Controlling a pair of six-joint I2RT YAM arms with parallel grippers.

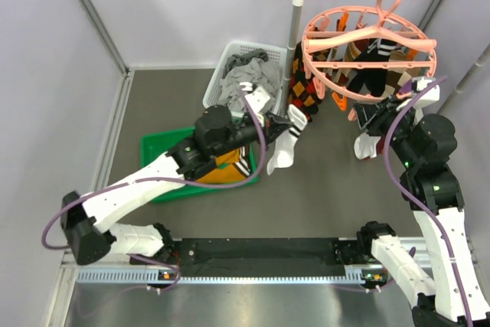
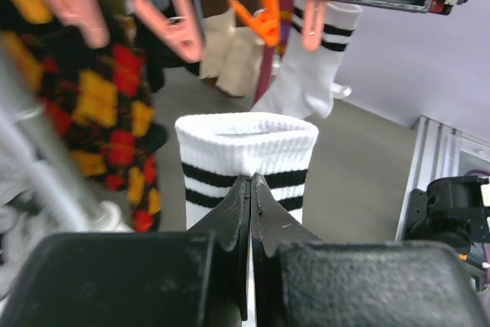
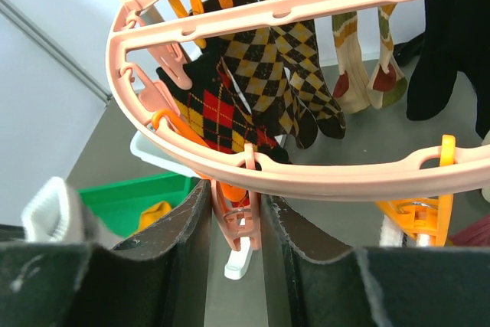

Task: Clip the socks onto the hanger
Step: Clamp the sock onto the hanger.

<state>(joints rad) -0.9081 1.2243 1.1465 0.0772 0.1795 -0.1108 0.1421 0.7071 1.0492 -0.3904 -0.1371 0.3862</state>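
Under the hanger rim, left claw pinches a striped sock; right claw clamps a clip.

Soft, even, bright light fills all three views, leaving only faint shadows on the floor and a pale glare on the metal sill behind the arms' bases. Just ahead of the left gripper the white striped sock is sharp, while the argyle socks to its left and the clips above smear out of focus. The right gripper shows its own fingers dark and shaded, the pink clip between them crisp, and the hanger ring bowed by wide-lens distortion.
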